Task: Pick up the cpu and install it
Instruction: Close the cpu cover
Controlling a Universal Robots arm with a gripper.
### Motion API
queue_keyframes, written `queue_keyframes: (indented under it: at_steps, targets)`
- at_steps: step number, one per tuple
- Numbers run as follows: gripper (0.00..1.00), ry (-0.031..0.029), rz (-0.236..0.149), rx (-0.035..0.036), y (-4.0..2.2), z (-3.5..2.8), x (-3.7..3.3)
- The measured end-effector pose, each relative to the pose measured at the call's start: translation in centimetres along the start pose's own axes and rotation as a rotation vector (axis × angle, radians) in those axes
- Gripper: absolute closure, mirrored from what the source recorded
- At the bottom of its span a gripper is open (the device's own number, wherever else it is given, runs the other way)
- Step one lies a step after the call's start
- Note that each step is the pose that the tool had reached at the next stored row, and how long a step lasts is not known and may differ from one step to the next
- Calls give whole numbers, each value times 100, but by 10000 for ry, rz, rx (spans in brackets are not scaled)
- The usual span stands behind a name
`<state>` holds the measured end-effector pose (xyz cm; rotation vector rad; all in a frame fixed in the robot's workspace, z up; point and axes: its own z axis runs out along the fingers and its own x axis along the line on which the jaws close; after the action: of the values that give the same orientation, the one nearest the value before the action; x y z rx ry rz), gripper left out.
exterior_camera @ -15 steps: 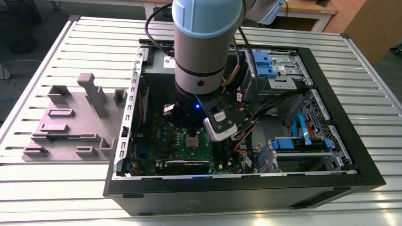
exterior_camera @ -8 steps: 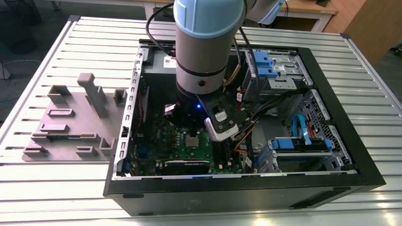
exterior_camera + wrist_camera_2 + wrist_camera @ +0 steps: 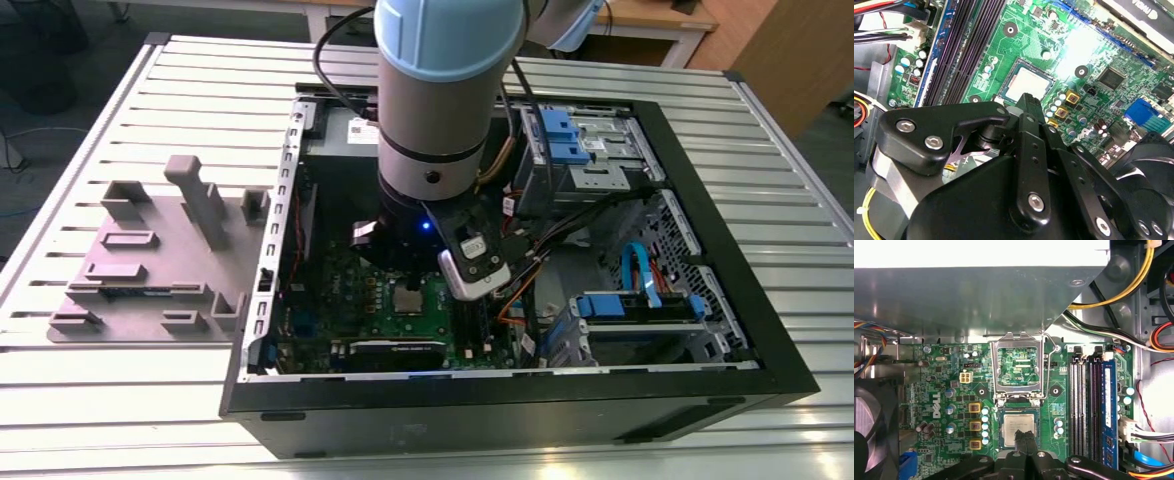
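Two black fingers of the gripper stand pressed together with only a hairline between them, and nothing is held in them. Their tips hang over the near edge of the cpu, which lies flat in its socket on the green motherboard; whether the tips touch its metal top or hover just above it I cannot tell.

Just beyond the cpu the socket's metal load plate stands swung open, so the chip is seated but uncovered. Long dark memory slots run beside the socket, well clear of the fingers.

In the second wrist view the gripper is seen from behind, its dark linkage bulking in front, and the cpu shows as a pale silver square just past the fingertips.

In the exterior view the arm reaches straight down into the open computer case that lies on its side on a slatted metal table. On the exterior view's left, beside the case, sits a grey parts fixture — apart from the arm.
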<state>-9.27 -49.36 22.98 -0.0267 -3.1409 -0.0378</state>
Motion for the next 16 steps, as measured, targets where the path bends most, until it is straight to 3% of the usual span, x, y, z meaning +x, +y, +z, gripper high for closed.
queue_keyframes:
  at_steps: [16]
  targets:
    - [89,0,0,-2,3,3,-28]
